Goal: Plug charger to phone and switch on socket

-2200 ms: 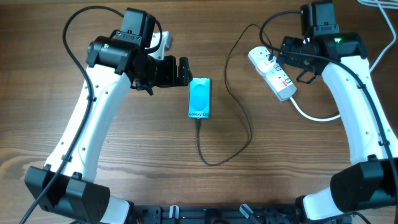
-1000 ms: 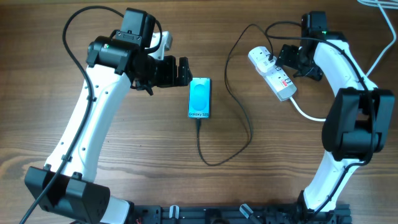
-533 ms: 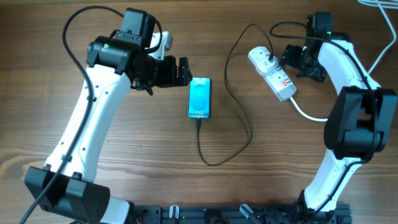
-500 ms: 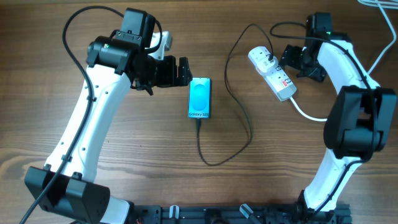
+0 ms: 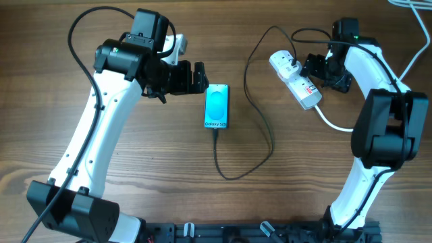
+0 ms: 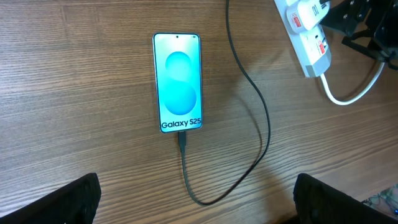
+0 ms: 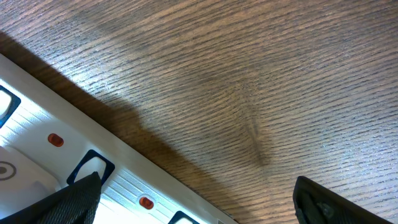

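Note:
The phone (image 5: 217, 106) lies flat mid-table, cyan screen up; it also shows in the left wrist view (image 6: 178, 82). The charger cable (image 5: 260, 128) runs from the phone's near end, where its tip (image 6: 182, 141) sits in the port, loops and goes up to the socket (image 5: 295, 79), a white power strip at the back right. My left gripper (image 5: 198, 77) is open and empty just left of the phone. My right gripper (image 5: 316, 69) is open and empty at the socket's right side, one fingertip over its edge (image 7: 81, 186); small red switches (image 7: 145, 202) show there.
The socket's thick white cord (image 5: 341, 125) curves right under my right arm. Another white cable (image 5: 413, 54) runs at the far right edge. A plug (image 5: 285, 62) sits in the socket's middle outlet.
My right arm has lowered its gripper to the socket's right side and settled close against it. The left arm, phone and cable have not moved.

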